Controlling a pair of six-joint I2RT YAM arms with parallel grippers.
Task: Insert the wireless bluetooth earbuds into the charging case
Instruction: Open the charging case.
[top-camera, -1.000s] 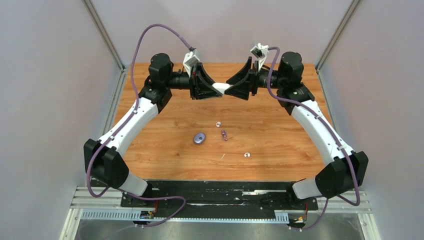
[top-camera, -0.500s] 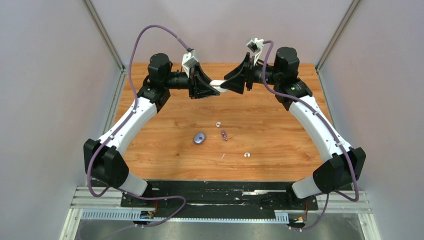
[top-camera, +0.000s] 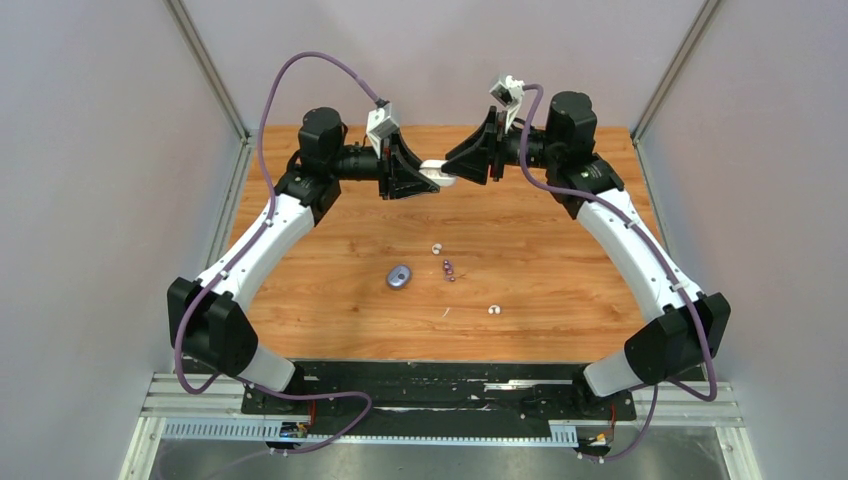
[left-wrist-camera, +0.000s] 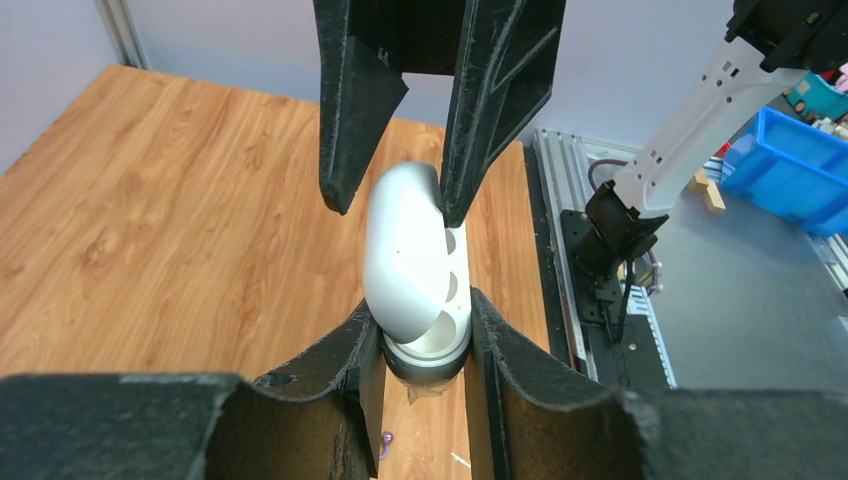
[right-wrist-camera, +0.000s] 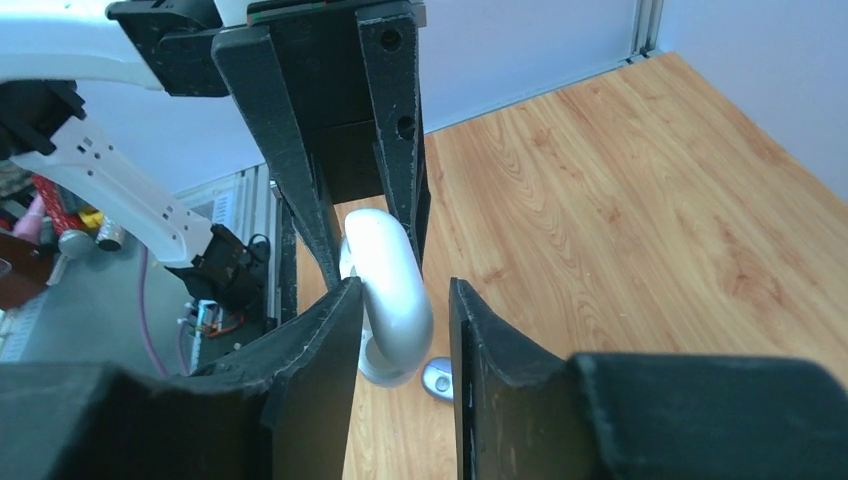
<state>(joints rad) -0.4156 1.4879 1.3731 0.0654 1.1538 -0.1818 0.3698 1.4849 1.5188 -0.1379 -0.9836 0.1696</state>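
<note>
The left fingers (left-wrist-camera: 505, 345) clamp the glossy white oval plastic charging case (left-wrist-camera: 432, 338) by its base; the right fingers (left-wrist-camera: 495, 120) flank its raised lid (left-wrist-camera: 400, 235), unclamped. The tiny white and purple earbuds (top-camera: 448, 267), probably light and slippery, lie on the wooden surface (top-camera: 560, 250) far below; pinch gently.

Left of the purple case (top-camera: 399, 276) and nearer than it, bare desk (top-camera: 320, 310) leaves wide passage. Right of it lie the purple buds (top-camera: 448, 267) and the white buds (top-camera: 437, 247). Beyond it, raised above the desk, the left tool (top-camera: 430, 180) and right tool (top-camera: 452, 173) meet at the white case (top-camera: 437, 170), barring that way.

Wooden table (top-camera: 330, 240), blue bin (left-wrist-camera: 790, 175)
</note>
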